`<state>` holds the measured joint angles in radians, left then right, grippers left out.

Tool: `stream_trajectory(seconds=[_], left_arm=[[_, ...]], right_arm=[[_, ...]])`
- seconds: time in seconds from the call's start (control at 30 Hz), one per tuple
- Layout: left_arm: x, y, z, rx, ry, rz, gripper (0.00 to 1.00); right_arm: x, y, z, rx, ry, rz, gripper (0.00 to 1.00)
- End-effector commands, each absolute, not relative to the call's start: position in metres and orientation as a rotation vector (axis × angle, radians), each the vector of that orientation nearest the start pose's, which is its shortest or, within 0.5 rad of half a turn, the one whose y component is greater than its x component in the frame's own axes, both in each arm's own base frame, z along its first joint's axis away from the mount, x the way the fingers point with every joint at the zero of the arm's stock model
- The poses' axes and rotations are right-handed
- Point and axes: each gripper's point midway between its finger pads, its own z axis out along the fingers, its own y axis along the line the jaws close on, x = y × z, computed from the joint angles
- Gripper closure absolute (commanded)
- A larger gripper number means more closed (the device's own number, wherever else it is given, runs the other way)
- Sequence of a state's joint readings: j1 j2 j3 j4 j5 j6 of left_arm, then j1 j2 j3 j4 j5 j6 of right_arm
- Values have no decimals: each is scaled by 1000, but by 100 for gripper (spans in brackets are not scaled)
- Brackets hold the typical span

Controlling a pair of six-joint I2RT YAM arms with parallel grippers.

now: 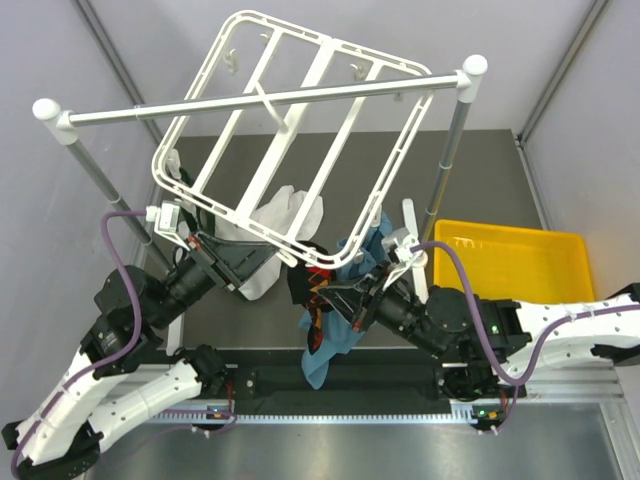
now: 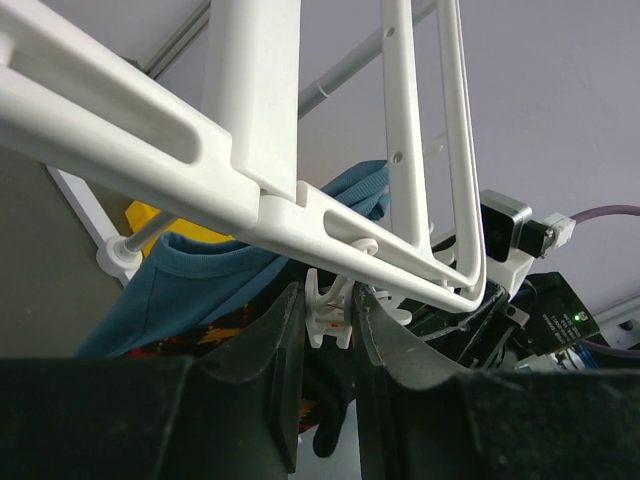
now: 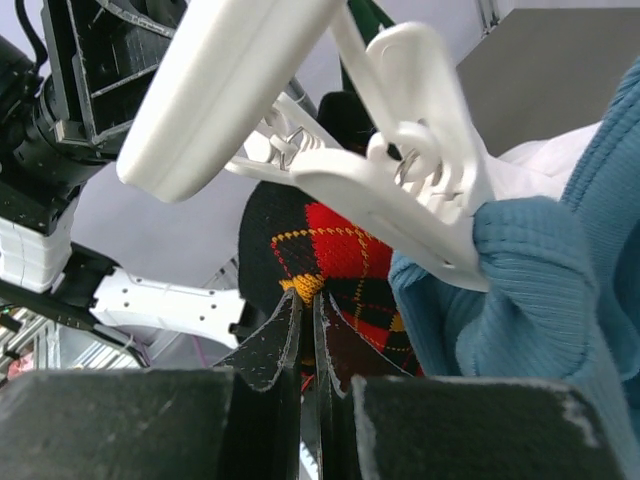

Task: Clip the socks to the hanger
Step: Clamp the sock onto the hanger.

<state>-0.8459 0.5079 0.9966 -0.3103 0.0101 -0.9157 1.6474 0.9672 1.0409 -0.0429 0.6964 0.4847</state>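
Observation:
The white hanger [image 1: 250, 222] hangs tilted from the rail, its lower edge near both grippers. My left gripper [image 2: 325, 300] is shut on a small white clip [image 2: 328, 318] under the hanger's corner bar [image 2: 200, 160]; in the top view it [image 1: 271, 247] reaches in from the left. A black argyle sock [image 3: 340, 240] with red and yellow diamonds is pinched by its edge in my shut right gripper [image 3: 308, 300], just under the hanger. In the top view the sock [image 1: 318, 310] hangs below the right gripper [image 1: 332, 290]. From the left wrist the sock's black end [image 2: 332, 430] dangles below the clip.
A teal cloth [image 1: 335, 345] is held in another white clip [image 3: 400, 180] beside the sock. A white cloth [image 1: 285, 215] hangs behind the hanger's edge. The silver rail [image 1: 270, 100] with white ball ends carries the hanger. A yellow bin [image 1: 510, 265] sits at the right.

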Motion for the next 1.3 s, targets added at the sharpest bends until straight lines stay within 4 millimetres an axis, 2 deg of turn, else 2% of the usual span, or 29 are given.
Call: stream_trajectory(seconds=[0.0,0.3,0.8,1.07,1.27], left_arm=[[117,-192,429,-19,1574,-1458,100],[120,-189,428,-45,1577,-1439,100],[116,-186,433,-45,1565,-1461,100],[114,-186,430,-40,1574,-1462,100],[115,-188,430,-41,1578,-1464,100]], right_arm=[[75,325,407,-281,1551,1190,100],[67,328,410,-343,1528,1220,100],[86,331,391,-271,1569,1078,100],[94,316,393,-198,1559,1075,100],[92,323,402,-187,1537,1102,100]])
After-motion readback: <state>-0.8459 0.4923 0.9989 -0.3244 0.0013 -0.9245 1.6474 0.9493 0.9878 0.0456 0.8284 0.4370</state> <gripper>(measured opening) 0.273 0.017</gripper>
